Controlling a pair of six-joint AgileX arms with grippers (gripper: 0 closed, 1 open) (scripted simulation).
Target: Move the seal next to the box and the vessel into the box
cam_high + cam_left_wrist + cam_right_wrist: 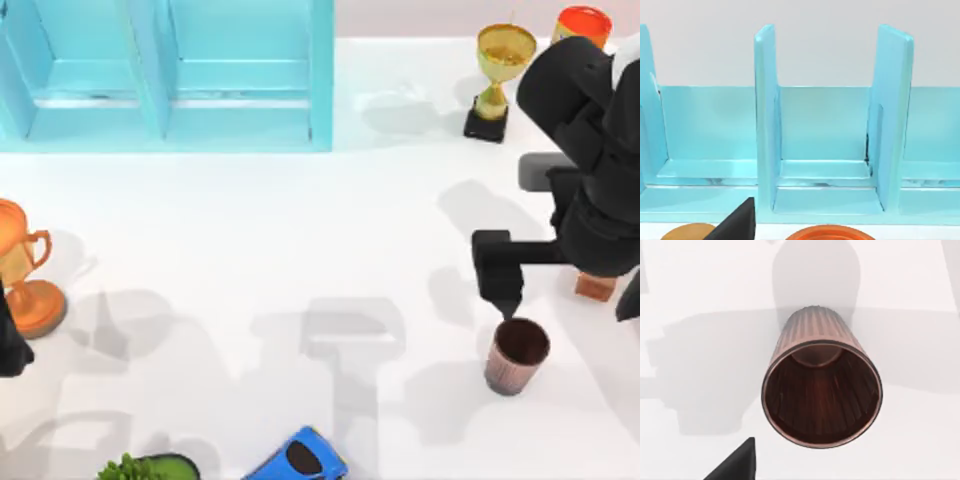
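The vessel [517,355], a ribbed pinkish-brown cup with a dark inside, stands upright at the front right of the table; the right wrist view looks down into the vessel [821,390]. My right gripper [568,308] hovers open just behind and above it, one finger [500,278] close to the cup's rim, and a fingertip [737,465] shows in the wrist view. The seal [596,287], a small reddish-brown block, is mostly hidden under the right arm. The turquoise box [165,75] stands at the back left. My left gripper [10,345] is parked at the left edge, facing the box [820,130].
A gold trophy [500,70] and an orange-topped can [585,22] stand at the back right. An orange trophy [25,270] stands at the left edge. A blue toy car [298,458] and a green object [150,467] lie at the front edge.
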